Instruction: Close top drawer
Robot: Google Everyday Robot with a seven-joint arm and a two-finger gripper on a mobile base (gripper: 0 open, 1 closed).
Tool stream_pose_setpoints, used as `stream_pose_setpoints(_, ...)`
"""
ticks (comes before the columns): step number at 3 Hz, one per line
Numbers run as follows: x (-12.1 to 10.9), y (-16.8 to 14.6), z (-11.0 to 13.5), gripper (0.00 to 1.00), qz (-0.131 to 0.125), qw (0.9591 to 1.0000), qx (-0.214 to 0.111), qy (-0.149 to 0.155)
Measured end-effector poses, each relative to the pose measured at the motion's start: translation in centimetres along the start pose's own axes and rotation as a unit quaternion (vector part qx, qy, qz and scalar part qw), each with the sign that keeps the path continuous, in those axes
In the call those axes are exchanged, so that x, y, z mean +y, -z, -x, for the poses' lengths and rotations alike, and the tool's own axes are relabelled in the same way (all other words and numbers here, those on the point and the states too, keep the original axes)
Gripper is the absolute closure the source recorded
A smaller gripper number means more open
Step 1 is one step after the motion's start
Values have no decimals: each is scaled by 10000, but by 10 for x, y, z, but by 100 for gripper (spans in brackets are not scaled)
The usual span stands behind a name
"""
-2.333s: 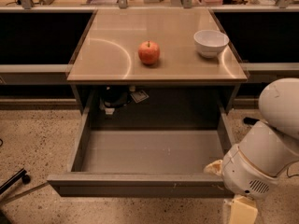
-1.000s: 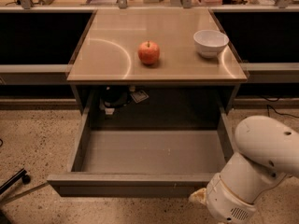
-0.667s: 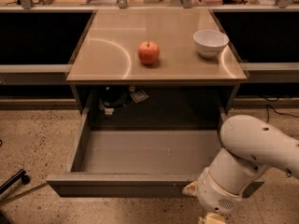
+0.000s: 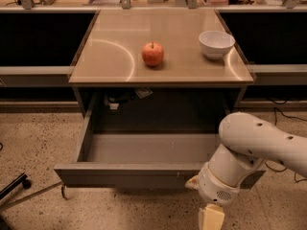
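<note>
Hanging before top drawer [image 4: 129, 175], gripper [image 4: 210, 217]; apple [image 4: 152, 53], bowl [image 4: 216, 43] above.

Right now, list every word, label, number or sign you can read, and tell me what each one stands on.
No readable text anywhere.
top drawer: open, front panel plain, no label.
apple and bowl on the tabletop: no marks.
Small pale tag under the tabletop: too small to read.
gripper, low in front of the drawer's right end: no legible marking.
</note>
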State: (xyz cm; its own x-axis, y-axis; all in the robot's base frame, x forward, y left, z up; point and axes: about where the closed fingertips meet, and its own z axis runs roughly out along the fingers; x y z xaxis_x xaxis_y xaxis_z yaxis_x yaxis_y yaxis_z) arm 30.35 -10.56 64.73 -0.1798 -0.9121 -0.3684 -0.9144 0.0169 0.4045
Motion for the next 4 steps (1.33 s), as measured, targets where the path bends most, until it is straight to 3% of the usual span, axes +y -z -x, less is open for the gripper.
stream_pose_setpoints(2,-42,17,17,0,-148,9996,60,244)
stream_pose_setpoints(3,-93,29,31,0,-257,9991,-8,350)
stream_pose_setpoints(4,-98,30,32,0,-307,9989,24,361)
